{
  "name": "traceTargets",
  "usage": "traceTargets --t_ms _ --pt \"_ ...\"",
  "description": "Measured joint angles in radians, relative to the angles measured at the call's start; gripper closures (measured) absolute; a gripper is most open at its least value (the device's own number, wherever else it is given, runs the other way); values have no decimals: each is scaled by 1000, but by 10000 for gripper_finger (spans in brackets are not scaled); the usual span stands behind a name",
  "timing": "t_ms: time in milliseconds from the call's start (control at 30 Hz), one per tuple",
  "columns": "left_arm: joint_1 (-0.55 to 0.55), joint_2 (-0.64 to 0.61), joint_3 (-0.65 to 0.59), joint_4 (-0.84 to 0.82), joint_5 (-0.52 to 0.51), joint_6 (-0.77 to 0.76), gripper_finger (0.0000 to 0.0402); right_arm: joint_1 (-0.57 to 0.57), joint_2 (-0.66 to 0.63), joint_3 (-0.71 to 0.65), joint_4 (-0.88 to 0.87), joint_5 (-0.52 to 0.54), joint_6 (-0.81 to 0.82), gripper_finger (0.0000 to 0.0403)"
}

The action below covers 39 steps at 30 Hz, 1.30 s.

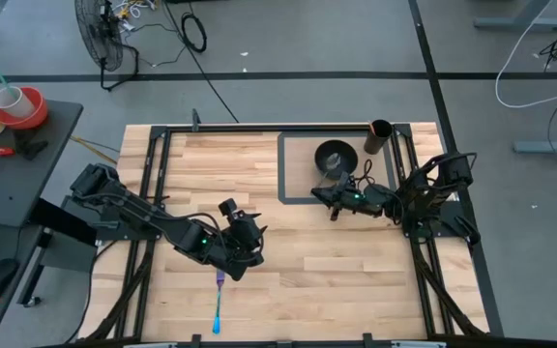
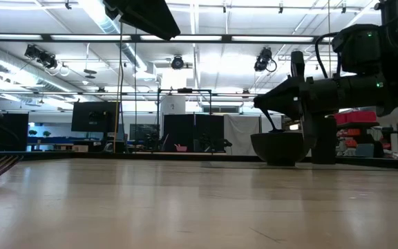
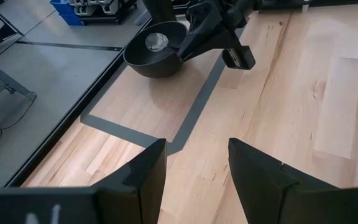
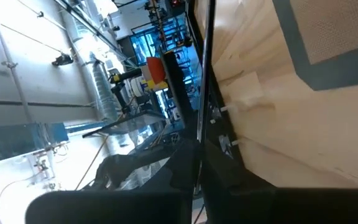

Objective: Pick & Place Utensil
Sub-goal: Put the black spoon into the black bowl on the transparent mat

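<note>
High view: dark bowl [image 1: 335, 155] upper centre, contents unclear; dark cup [image 1: 378, 136] just right. Right end effector [image 1: 337, 199] closed on thin dark utensil, below bowl. Left end effector [image 1: 243, 253] partly open, above purple-blue utensil [image 1: 219, 305].

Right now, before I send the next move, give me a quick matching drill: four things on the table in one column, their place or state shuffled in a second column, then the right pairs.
Things:
1. bowl
2. cup
3. utensil
4. left hand

Place or state:
A. flat on the wood at the near edge, purple and blue
B. open, above the bare wood near the utensil
C. inside the grey taped rectangle
D. at the table's far edge, right of the bowl

Pairs: 1-C, 2-D, 3-A, 4-B
</note>
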Motion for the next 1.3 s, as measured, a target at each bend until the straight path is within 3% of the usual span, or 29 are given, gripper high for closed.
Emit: traceTargets --t_ms 200,433,933,1300 --pt "0 0 0 0 -4 0 225 1 0 0 -1 -113 12 381" --pt "3 0 0 8 -4 1 225 -19 0 0 4 -60 43 380" --pt "3 0 0 11 -4 1 225 -160 0 0 21 -104 216 380" --pt "3 0 0 11 -4 -18 225 -251 0 1 26 -102 248 380"
